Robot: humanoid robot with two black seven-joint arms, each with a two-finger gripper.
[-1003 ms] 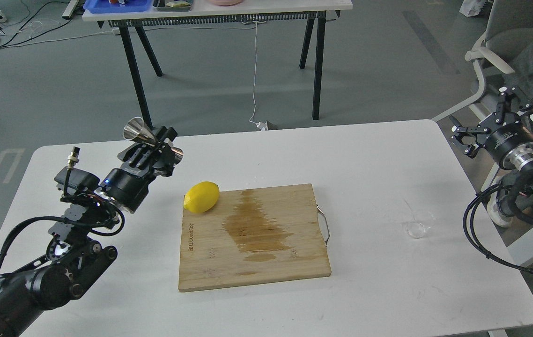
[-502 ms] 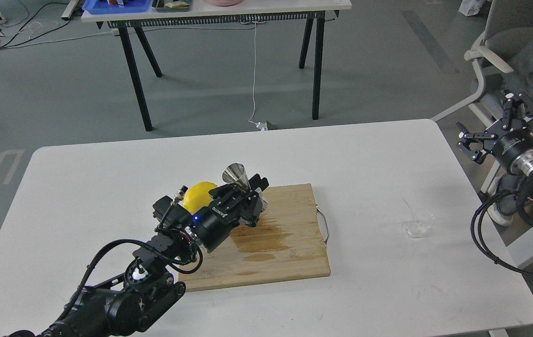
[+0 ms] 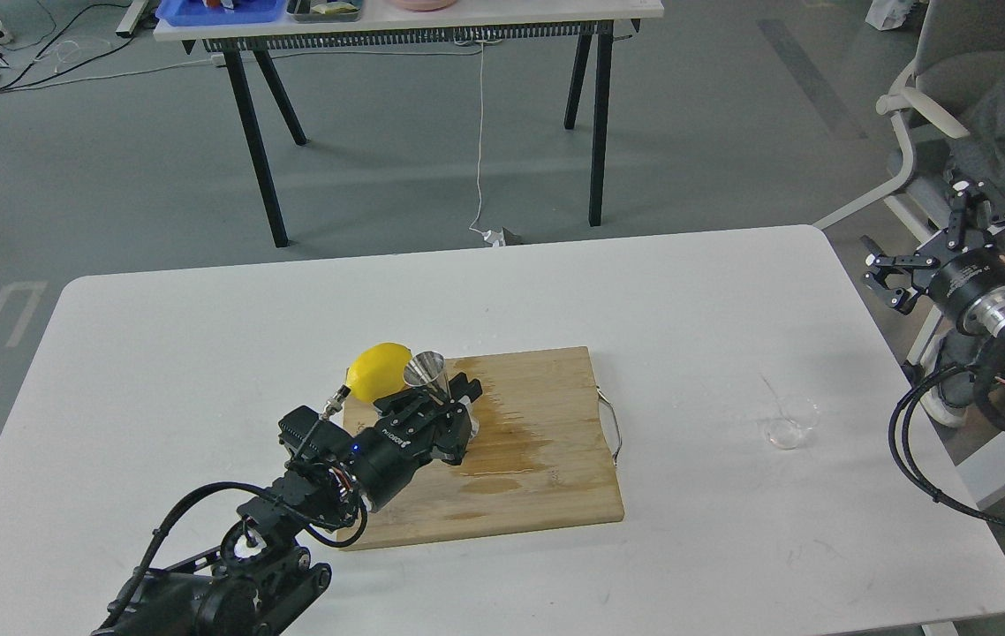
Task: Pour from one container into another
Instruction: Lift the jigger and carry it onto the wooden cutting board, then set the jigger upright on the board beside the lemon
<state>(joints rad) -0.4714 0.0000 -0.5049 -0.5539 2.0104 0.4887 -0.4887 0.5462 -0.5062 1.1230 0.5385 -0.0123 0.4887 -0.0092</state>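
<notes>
My left gripper (image 3: 449,402) is shut on the shiny steel jigger (image 3: 428,375), which it holds nearly upright over the left part of the wooden cutting board (image 3: 538,477), just right of the lemon (image 3: 376,373). The jigger's lower cone shows partly past the fingers, on their right side. The small clear glass cup (image 3: 792,422) stands on the white table at the right, apart from both grippers. My right gripper (image 3: 926,234) hangs open beyond the table's right edge, well above and behind the cup.
A wet stain darkens the middle of the board, and a metal handle (image 3: 613,428) sticks out on its right side. The white table (image 3: 202,353) ends near a chair (image 3: 935,106) at the right. A second table (image 3: 414,22) stands behind.
My left arm swung from the table's left side over to the board, carrying the jigger, then lowered it beside the lemon. The right gripper shifted slightly right.
</notes>
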